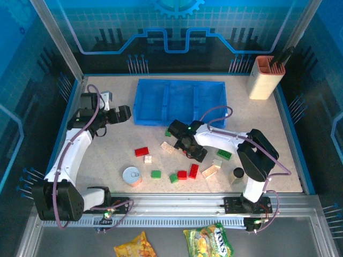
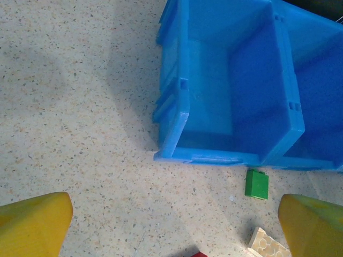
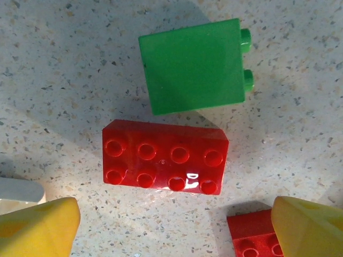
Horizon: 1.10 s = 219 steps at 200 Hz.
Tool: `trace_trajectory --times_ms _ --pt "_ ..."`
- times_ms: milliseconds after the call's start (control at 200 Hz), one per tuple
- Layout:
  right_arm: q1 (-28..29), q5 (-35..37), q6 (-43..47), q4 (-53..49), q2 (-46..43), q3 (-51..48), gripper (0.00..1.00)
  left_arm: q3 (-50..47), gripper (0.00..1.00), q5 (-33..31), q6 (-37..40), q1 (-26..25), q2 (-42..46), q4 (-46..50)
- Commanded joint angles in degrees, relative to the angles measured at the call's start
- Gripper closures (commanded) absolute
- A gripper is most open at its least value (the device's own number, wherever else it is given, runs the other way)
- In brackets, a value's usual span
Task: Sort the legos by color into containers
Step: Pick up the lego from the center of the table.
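Right wrist: right gripper (image 3: 171,227) jaws spread, lined up on red 2x4 brick (image 3: 163,163), likely pre-grasp. Left gripper (image 2: 171,225) jaws spread, parked beside blue bin (image 2: 172,107).

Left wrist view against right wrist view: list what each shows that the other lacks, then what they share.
Left wrist, not right wrist: the blue bin, a green brick just outside its wall, a cream brick at the bottom edge. Right wrist, not left wrist: a red eight-stud brick, a side-lying green brick next to it, a second red brick. Shared: the speckled table; left gripper and right gripper both open, empty.
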State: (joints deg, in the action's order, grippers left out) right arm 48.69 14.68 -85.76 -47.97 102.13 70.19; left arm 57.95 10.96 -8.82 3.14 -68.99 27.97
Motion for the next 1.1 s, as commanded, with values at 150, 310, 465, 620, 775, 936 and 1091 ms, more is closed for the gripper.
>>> trace_trajectory --times_ms 150,310,465,620,775,936,1091 --pt "-0.89 -1.23 -1.26 0.33 4.01 2.39 0.08 -0.65 0.01 -0.33 1.47 1.08 1.06 -0.59" --pt "-1.12 -1.26 -1.06 -0.16 5.67 3.03 0.12 -0.47 0.01 0.12 1.38 1.58 0.67 -0.54" --pt "-1.33 -0.44 -0.82 -0.62 6.79 3.26 0.14 -0.47 0.01 0.76 1.33 1.79 0.36 -0.63" --pt "-1.69 -0.44 -0.38 -0.47 7.47 2.94 0.15 -0.03 0.01 1.22 1.35 2.14 -0.53 -0.27" --pt "-2.05 -0.19 0.24 -0.29 7.83 2.90 0.20 0.04 0.01 2.23 1.25 2.51 -1.18 -0.39" --pt "-2.02 0.51 0.65 -0.38 7.51 2.84 0.22 0.23 0.01 2.49 1.25 2.67 -1.58 -0.10" --pt "-2.09 0.87 0.84 -0.55 7.05 2.75 0.27 0.27 0.01 2.89 1.10 2.88 -1.69 -0.19"
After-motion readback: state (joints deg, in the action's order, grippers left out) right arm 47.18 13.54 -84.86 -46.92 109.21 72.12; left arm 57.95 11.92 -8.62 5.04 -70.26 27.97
